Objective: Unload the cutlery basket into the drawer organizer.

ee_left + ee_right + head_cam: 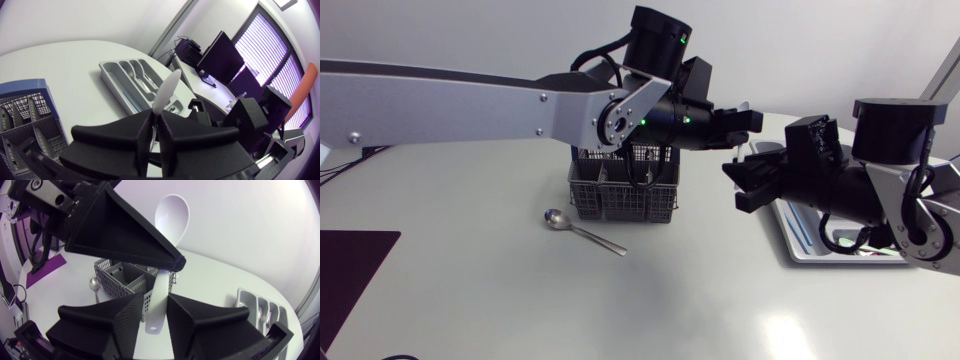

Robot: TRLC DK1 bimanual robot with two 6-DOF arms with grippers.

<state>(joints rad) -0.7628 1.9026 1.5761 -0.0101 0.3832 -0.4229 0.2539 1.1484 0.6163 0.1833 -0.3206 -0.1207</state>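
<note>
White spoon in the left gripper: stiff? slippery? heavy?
Likely stiff: the white spoon juts straight from the left gripper without sagging. Probably light, as it looks like plastic. Its smooth, glossy handle may slip or pivot, since only a narrow stretch is pinched.

Two arms, the left arm (440, 95) and the right arm (905, 185), are hanging over the one surface (470, 300). They are carrying two grippers in all, the left gripper (750, 122) and the right gripper (745, 177), each showing two fingers. Two spoons are showing in the open, one white spoon (171, 215) and one metal spoon (582, 228), while one cutlery basket (620, 195), one drawer organizer (798, 245) and one dark mat (350, 270) are sitting on the surface. More cutlery is lying in the drawer organizer, but its pieces are blurring together too much for counting.
</note>
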